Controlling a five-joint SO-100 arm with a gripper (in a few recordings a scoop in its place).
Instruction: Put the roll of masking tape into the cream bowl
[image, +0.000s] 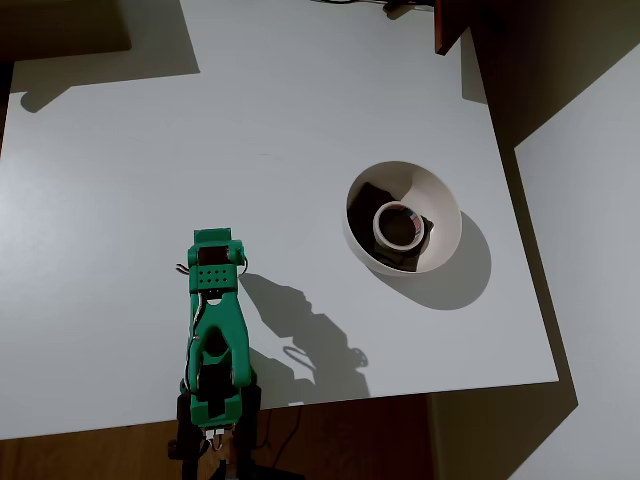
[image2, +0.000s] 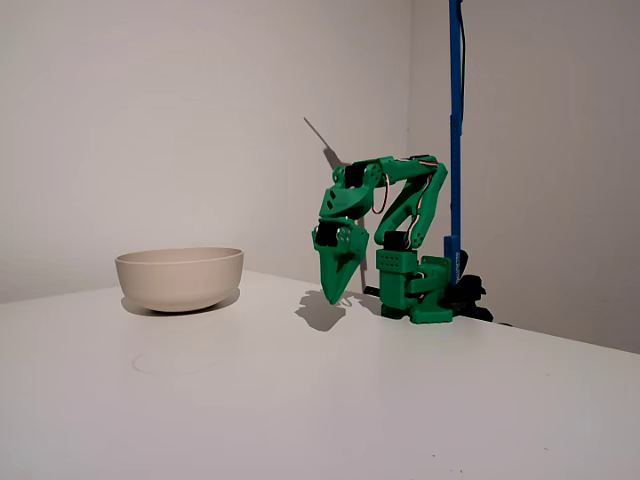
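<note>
Item one, a large round cream-white bowl (image: 445, 205) on the white worktop (image: 150, 180): we find a small whitish-cream ring of masking tape (image: 398, 225) lying flat on its dark bottom patch. Item two, the green arm's hand (image2: 338, 290): fingers together, empty, pointing down, well apart from the bowl.

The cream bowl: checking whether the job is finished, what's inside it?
Inside the cream bowl lies the roll of masking tape, on a dark patch partly covered by it.
</note>
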